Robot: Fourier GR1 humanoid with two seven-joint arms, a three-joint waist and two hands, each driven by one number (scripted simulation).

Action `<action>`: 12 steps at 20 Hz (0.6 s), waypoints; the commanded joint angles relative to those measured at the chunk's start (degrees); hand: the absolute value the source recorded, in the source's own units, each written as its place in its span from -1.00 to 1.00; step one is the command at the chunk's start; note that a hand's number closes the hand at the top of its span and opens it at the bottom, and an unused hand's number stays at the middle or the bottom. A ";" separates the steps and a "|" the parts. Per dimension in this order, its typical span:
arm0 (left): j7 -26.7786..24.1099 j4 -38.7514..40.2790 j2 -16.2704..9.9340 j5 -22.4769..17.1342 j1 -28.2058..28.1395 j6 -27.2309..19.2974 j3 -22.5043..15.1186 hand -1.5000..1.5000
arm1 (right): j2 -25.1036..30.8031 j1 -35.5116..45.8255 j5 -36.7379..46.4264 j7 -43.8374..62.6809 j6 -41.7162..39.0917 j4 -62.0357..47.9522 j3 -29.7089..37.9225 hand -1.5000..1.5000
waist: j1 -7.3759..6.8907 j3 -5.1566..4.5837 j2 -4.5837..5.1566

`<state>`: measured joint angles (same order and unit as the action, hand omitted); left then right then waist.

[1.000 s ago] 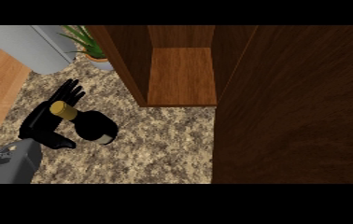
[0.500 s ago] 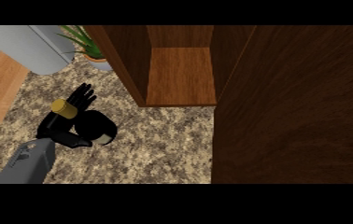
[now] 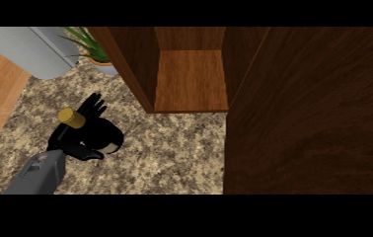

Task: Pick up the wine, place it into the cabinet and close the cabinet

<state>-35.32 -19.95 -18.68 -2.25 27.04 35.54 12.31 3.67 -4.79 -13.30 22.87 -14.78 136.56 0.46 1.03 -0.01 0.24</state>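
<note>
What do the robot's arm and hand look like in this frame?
Only one arm shows, at the lower left: a smooth grey forearm ending in a glossy black hand with slim black fingers. No cables are visible.

Wine bottle (image 3: 102, 137) body mostly in front of the left hand (image 3: 76, 144); plant (image 3: 91, 46) cut by the top edge.

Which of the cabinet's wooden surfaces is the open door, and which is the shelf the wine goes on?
The door is the broad dark panel at right, swung toward the camera. The shelf is the lighter board inside the cabinet, bare now.
</note>
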 commanded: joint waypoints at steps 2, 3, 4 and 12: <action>-7.28 1.77 2.01 0.41 -2.12 6.68 -0.94 -1.00 | -0.97 -1.93 1.59 0.29 0.14 1.88 -2.31 -1.00 | 0.07 -0.13 0.05; -5.15 3.03 0.81 -1.28 -0.01 8.94 0.44 -1.00 | 0.44 0.54 -0.74 -0.32 -0.54 -0.12 0.43 -1.00 | 0.18 -0.15 0.19; -4.92 3.31 0.47 -1.68 -0.15 9.26 0.75 -1.00 | -0.26 -2.33 -0.58 -1.34 -0.93 0.42 0.22 -1.00 | 0.30 -0.12 0.13; -6.76 3.41 -0.93 -1.07 -2.85 13.60 -0.62 1.00 | -0.07 0.43 -0.77 2.37 1.19 2.90 0.03 -1.00 | 0.03 -0.20 0.14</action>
<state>-35.38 -17.45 -19.01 -4.15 26.82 39.20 12.81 3.69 -5.37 -13.79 22.54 -15.20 136.67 0.81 1.25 0.08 0.22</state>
